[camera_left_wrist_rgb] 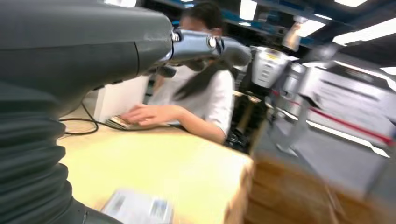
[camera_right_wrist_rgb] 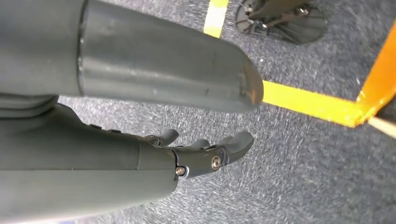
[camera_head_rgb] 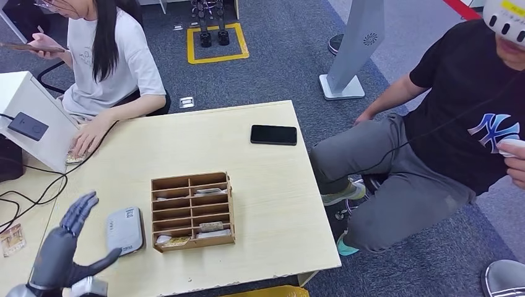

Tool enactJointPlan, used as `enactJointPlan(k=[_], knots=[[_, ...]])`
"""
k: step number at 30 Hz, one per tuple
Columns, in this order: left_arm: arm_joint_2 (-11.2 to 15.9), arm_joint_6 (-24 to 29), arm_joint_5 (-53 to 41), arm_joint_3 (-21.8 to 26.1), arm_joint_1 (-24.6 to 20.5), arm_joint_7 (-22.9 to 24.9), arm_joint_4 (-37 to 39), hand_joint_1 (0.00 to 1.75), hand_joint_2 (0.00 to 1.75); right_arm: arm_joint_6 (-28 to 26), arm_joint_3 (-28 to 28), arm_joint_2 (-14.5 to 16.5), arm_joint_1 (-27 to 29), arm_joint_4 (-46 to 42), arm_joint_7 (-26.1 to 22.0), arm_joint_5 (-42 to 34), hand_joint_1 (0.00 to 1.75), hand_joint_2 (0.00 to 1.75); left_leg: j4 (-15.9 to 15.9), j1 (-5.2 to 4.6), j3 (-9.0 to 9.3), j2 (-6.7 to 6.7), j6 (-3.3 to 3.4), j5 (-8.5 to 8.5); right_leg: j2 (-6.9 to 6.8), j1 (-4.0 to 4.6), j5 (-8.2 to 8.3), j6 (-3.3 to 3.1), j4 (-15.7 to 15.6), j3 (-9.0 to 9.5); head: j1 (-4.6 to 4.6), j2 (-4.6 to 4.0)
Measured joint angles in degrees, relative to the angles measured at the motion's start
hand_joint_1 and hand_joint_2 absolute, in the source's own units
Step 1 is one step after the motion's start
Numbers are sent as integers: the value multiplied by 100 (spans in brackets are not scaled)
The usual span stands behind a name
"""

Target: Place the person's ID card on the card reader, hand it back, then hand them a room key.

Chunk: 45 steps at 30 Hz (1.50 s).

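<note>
On my head view, far left, a person in a white T-shirt rests a hand on a small card lying at the foot of a white box; I cannot tell whether it is the ID. My left hand hovers over the pale wooden table, fingers spread wide, holding nothing. Just beside it lies the flat grey rounded card reader, then the brown wooden compartment tray with cards in several slots. Further right lies a black phone, and a seated person in a black T-shirt. My right hand hangs over grey carpet, fingers nearly straight, empty.
</note>
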Motion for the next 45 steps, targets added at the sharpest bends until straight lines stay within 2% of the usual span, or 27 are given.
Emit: enactJointPlan(k=[3,5,7,11,18,24,27,33,42,45], knots=[[505,819,-286,-1058,737,809,-600,0,175,-19,-135,-10,12,0,-22,-6,0,0,2,-1,2,-27,4,-9,-32,0,-16,7,-2,7,3,0],[812,1139,-185,-1657,888,1212,-846,0,175,-13,-200,-15,-2,0,29,29,0,0,2,0,2,-39,5,-9,-47,0,-18,6,-2,19,7,0],[1054,1236,-29,-2045,937,1333,-997,0,175,8,-247,-20,-6,0,110,57,0,0,1,0,6,-39,4,-8,-48,0,-17,5,-1,28,6,0],[1347,1302,170,-2518,957,1342,-1152,0,175,38,-285,-28,12,0,201,76,0,0,1,1,13,-39,4,-6,-48,1,-15,3,0,36,7,0],[1573,1184,343,-3030,872,1336,-1210,0,175,51,-361,-34,17,0,237,190,0,0,1,1,14,-39,5,-5,-48,0,-15,3,0,38,8,0],[1633,1227,-591,-3417,503,1941,-1051,0,175,75,-381,-39,21,0,262,271,0,0,1,0,13,-50,6,-4,-62,0,-15,3,0,42,5,0],[1541,1263,-1069,-3576,198,2126,-865,0,175,55,-398,-39,6,0,110,273,0,0,1,-1,13,-59,9,1,-71,0,-14,3,0,45,5,0],[1140,1193,-1076,-3934,-147,2139,-629,0,175,46,-406,-39,-30,0,57,283,0,0,5,-5,15,-61,9,2,-73,-1,-12,4,0,48,20,0],[1020,1197,-1065,-4011,-214,2138,-481,0,175,46,-409,-39,-29,0,38,283,0,0,4,-3,15,-61,9,1,-73,-1,-13,3,0,45,11,0],[978,1226,-1364,-4011,-230,2230,-451,0,175,46,-409,-39,-30,0,38,297,0,0,5,-3,15,-61,9,2,-73,-1,-13,3,0,45,11,0]])
